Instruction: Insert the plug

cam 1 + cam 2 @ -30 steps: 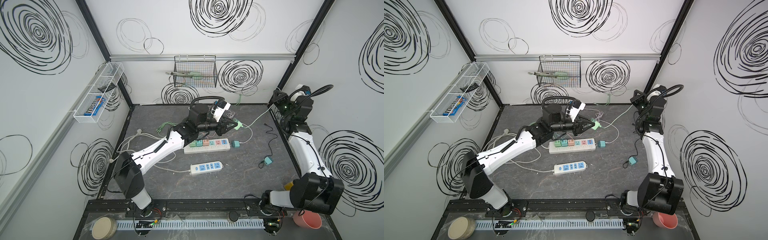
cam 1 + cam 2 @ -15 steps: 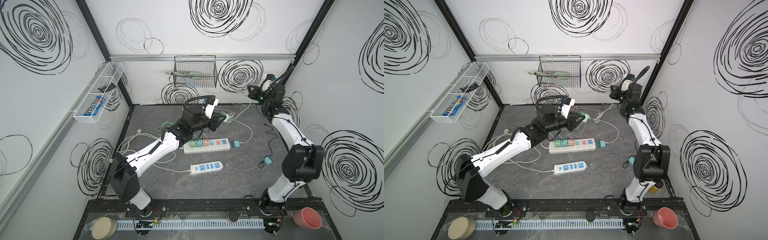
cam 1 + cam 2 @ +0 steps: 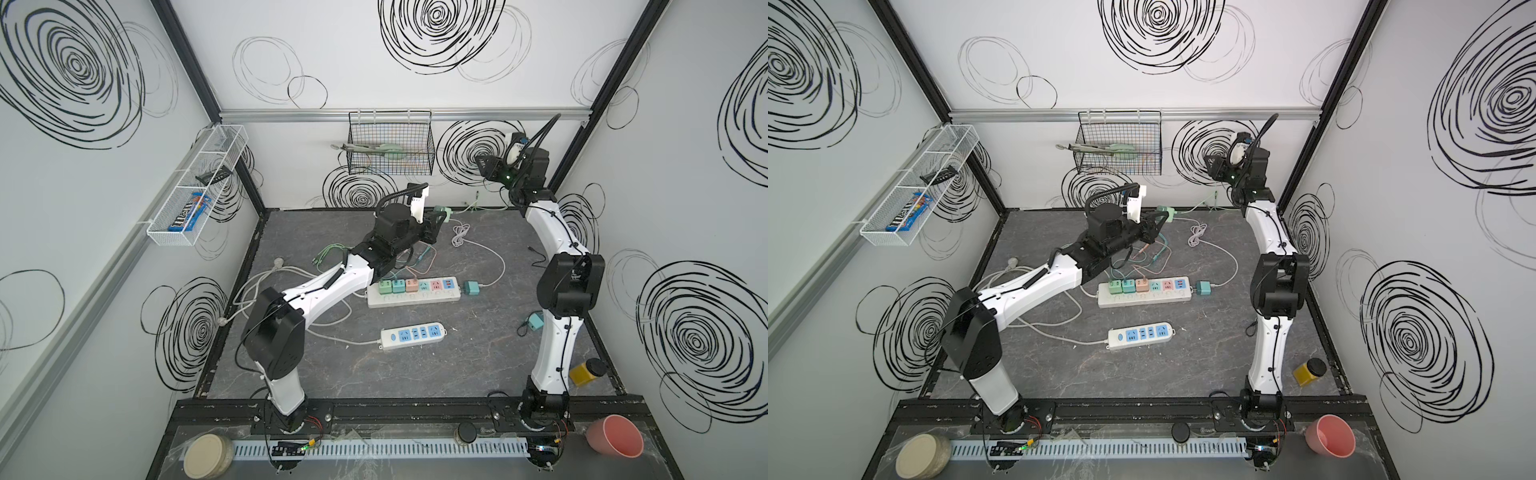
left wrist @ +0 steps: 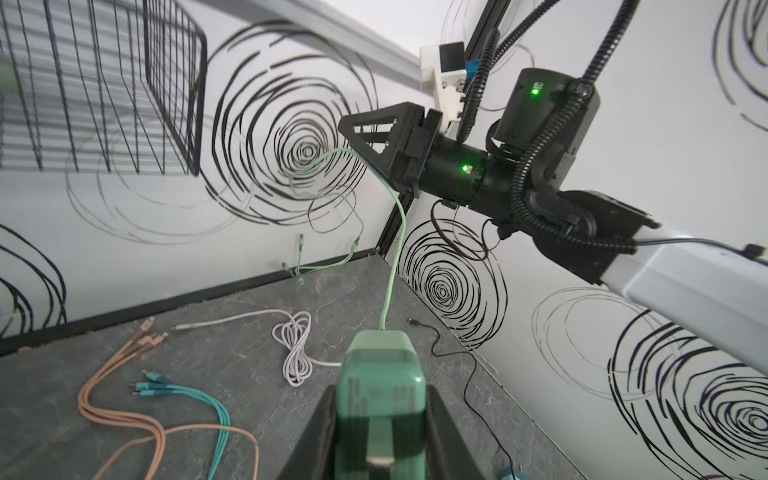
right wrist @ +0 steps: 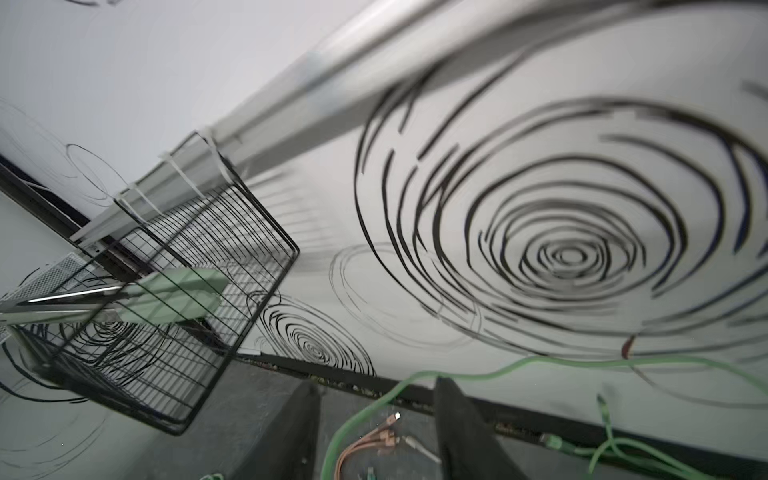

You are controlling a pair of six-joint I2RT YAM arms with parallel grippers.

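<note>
Green plug (image 4: pixel 380 365) up off the table (image 3: pixel 415 374) at the back, pinched by its sides in the left gripper (image 4: pixel 380 392); small rigid block, likely light and slick, so grip the body, never the cable (image 4: pixel 392 266). Cable thin and limp, will tug. Right gripper (image 5: pixel 376 384) raised high at the back, fingers apart, cable passing loose between them.

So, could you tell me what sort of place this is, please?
Probably a robot test cell in a lab: a left arm and right arm bolted to a front rail, white walls with black swirls, and a power strip on the grey floor.
</note>
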